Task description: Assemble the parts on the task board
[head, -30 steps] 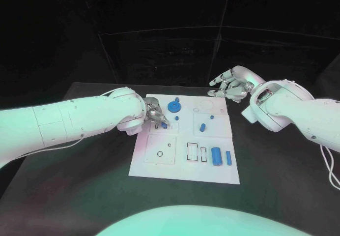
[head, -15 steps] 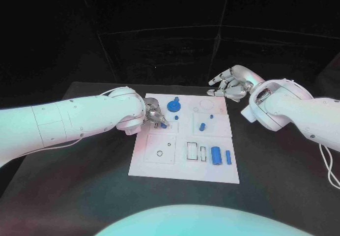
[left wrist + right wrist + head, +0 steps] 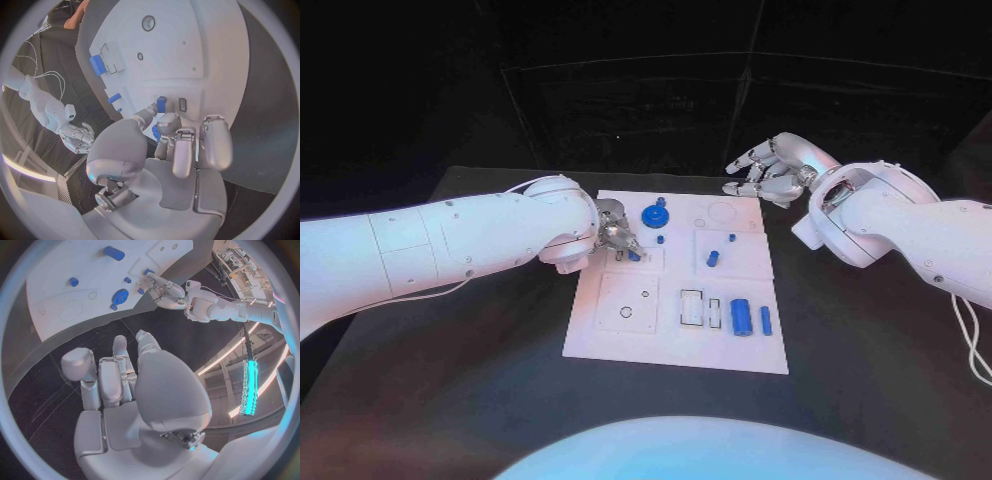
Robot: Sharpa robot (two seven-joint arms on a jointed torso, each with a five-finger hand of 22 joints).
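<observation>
Blue part [image 3: 633, 255] sits pinched in my left hand [image 3: 613, 238] over the task board [image 3: 625, 340], upper-left area. Right hand [image 3: 769, 172] waits spread, holding nothing, beyond the board. Next: I judge seating needs careful alignment.

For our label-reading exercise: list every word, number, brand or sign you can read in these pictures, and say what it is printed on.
No readable text in any view.
task board: only black outlines, rectangles and small circles; no letters or numbers.
blue parts: plain, unmarked.
left hand and right hand: no legible brand or label on them or the white arms.
</observation>
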